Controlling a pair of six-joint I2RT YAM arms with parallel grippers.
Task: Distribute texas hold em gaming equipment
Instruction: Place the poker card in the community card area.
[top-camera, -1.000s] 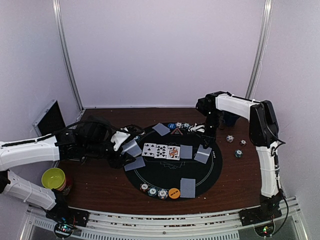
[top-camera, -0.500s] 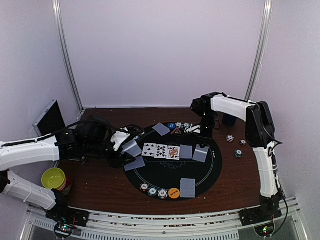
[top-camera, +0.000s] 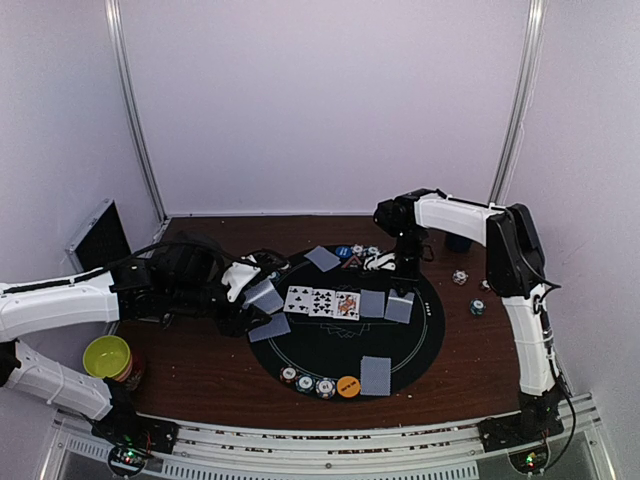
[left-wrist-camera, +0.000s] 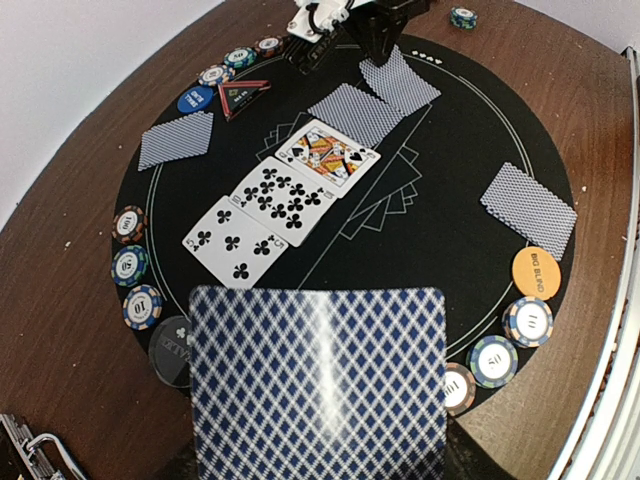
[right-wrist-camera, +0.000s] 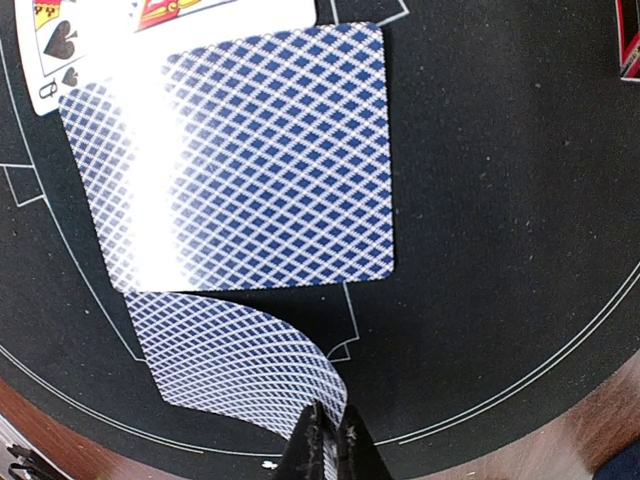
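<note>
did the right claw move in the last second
Yes. The right claw, pinching a face-down card, has shifted left across the black mat, closer to the row of face-up cards in the top view.

You are looking at a dark brown wooden table (top-camera: 210, 375) sitting between pale lilac walls (top-camera: 330, 100), with two metal uprights (top-camera: 135, 110) standing behind.

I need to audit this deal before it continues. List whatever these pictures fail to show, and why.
Left gripper, its fingers: left wrist view, behind the held card.
Clear button: same view, partly under that card.
Face-up spade card: right wrist view, cut by the top edge.
Bent card in the right gripper: back up, rank unseen.
Striped chips: top view, values too small.
</note>
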